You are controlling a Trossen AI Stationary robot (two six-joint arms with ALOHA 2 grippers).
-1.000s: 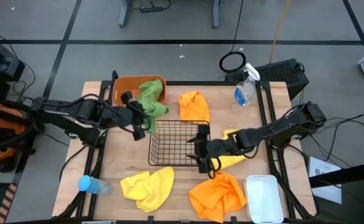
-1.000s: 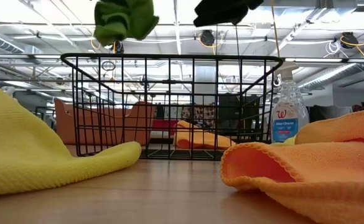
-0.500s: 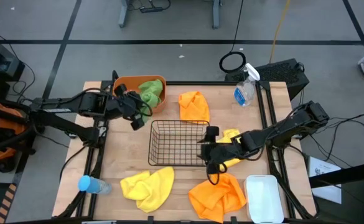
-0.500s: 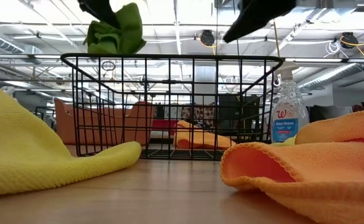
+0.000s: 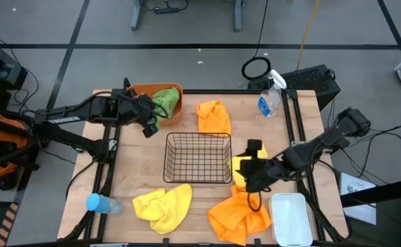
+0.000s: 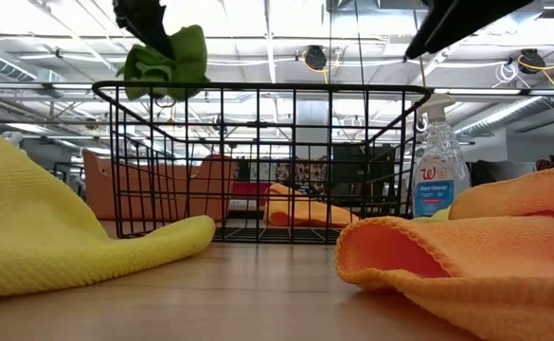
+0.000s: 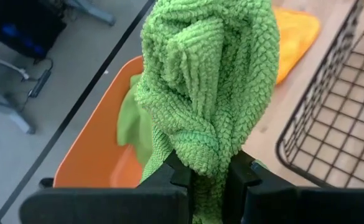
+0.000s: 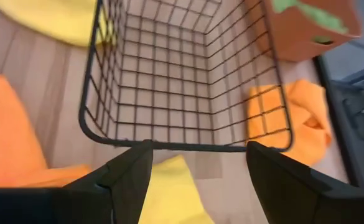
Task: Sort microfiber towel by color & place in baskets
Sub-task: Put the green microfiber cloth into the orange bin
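Two risks are facing you. Your left end effector (image 7: 208, 177) is clenching a green towel (image 7: 210, 93) and hanging it over the orange tub's (image 5: 137, 92) near rim, where another green towel (image 7: 129, 122) is already lying; if you are letting go here, part of the cloth is likely draping over the rim and sliding onto the desk (image 5: 145, 168) or toward the wire basket (image 5: 197, 158). Your right end effector (image 8: 194, 165) is hovering released over a yellow towel (image 5: 242, 167) beside that basket; descending this close, a finger is probably catching the wire, though the wrist view is blurring that gap.
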